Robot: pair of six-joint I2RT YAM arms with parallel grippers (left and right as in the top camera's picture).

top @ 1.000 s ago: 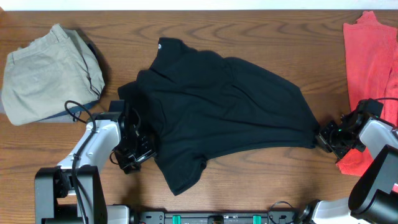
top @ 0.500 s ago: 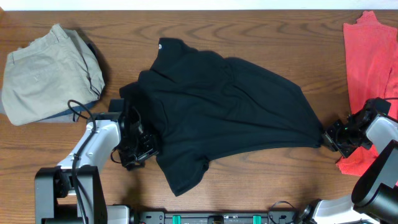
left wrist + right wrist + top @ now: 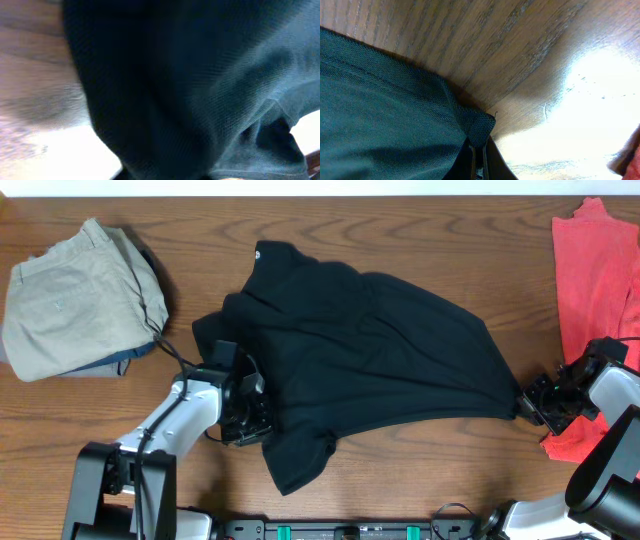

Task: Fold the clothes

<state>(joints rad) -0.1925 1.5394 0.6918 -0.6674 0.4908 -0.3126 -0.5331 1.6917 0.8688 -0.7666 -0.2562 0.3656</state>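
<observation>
1. Black shirt (image 3: 380, 350) is lying crumpled across the middle of the wooden tabletop (image 3: 400, 480), with one sleeve toward the far edge and the other trailing toward the near edge.
2. Right claw (image 3: 528, 402) is pinching the shirt's right-hand corner. Its jaws are closed tight on the hem, and the cloth is running taut away from them.
3. Left claw (image 3: 250, 418) is pressing into the shirt's left edge, just above the trailing sleeve. Fabric is filling its wrist view and hiding the fingers, so whether it is gripping cannot be told.
4. Khaki trousers (image 3: 75, 300) are lying bundled at the far left, well apart from the shirt. A coral-red garment (image 3: 600, 280) is lying along the right edge, its near end just beside the right claw.
5. Judged step: the left claw is probably moving inward and closing on the shirt.
6. Doing it well is likely calling for the following:
   - The left claw is taking a firm bite on the side edge rather than on a loose bunch.
   - Both claws are staying low.
7. Likely risks: a shallow left grip is slipping off, or the right arm is snagging the coral-red garment.
</observation>
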